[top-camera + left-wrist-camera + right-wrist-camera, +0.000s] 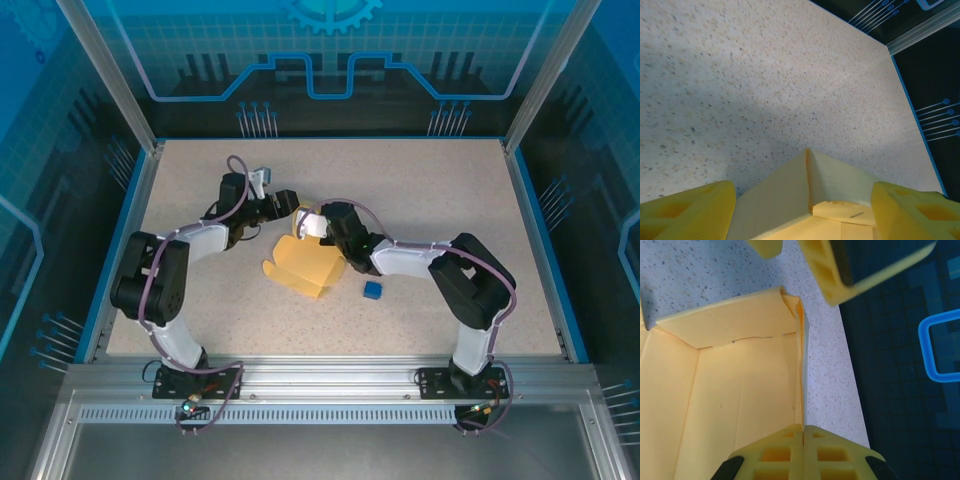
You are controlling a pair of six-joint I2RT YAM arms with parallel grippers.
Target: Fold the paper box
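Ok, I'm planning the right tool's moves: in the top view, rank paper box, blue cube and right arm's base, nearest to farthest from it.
1. paper box: pinched by the right tool, mid-table.
2. blue cube: right of the box, nearer the arms.
3. right arm's base: at the near edge, right side.

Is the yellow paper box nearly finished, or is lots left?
About halfway. Done: the pale yellow cardboard box already has upright walls meeting at a corner. In hand: the right gripper pinches one wall, and the open left gripper straddles that corner. Left: the top is open and flaps lie flat on the speckled table.
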